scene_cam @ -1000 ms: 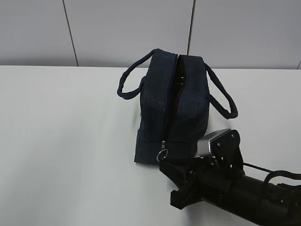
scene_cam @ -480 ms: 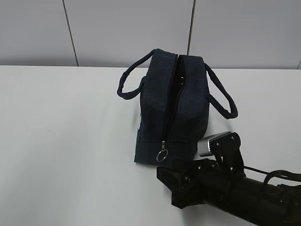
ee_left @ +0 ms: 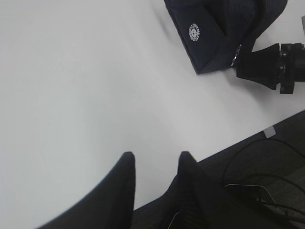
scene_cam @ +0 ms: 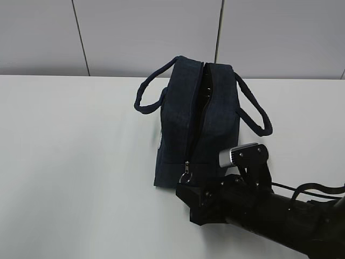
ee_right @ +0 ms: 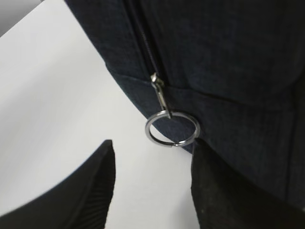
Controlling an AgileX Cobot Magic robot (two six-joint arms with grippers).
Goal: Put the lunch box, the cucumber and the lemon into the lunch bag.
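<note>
Silver ring pull hangs free just ahead of right gripper, jaws apart, holding nothing. Left gripper part open, empty, well apart. Beyond, lunch bag unzipped on table. Lunch box, cucumber, lemon not visible anywhere; can't tell if packed.

light: even, diffuse, bright, no glare | shadows: faint, soft beside the boxy dark navy fabric bag on the white matte table | focus: exterior sharp; wrist views blur the near black fingers | exposure: navy fabric nearly black, detail lost
</note>
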